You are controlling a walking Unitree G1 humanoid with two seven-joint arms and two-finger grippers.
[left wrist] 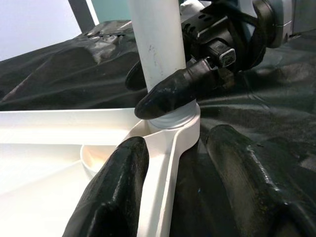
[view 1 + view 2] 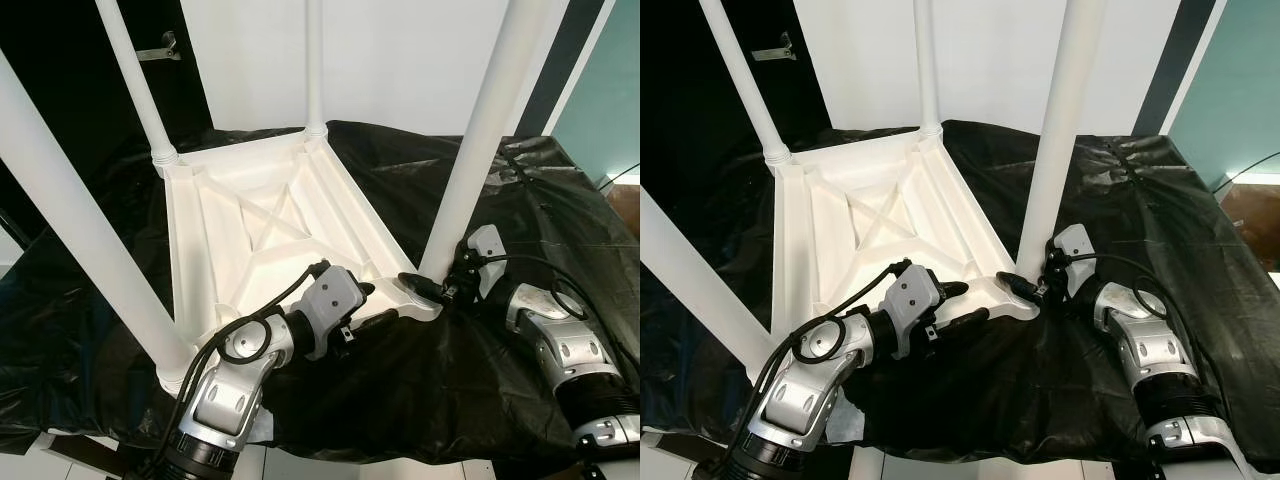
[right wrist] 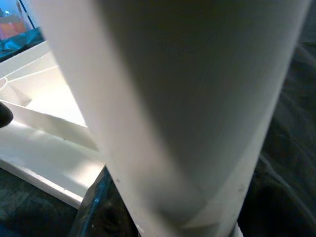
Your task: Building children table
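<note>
A white children's table [image 2: 250,230] lies upside down on black sheeting, its four legs pointing up. My right gripper [image 2: 425,285] is shut on the base of the near right leg [image 2: 480,150], where it enters the corner socket; one of its fingers [image 1: 173,94] wraps the leg's front. That leg [image 3: 163,113] stands very close to the right wrist camera. My left gripper [image 2: 372,303] is open and straddles the table's near rim [image 1: 163,197] beside that corner, one finger inside the rim and one outside.
Black plastic sheeting [image 2: 520,200] covers the work surface and hangs over its front edge. The other legs stand at near left [image 2: 80,230], far left [image 2: 140,90] and far middle [image 2: 314,60]. A white wall is behind, and a teal wall [image 2: 610,100] is at right.
</note>
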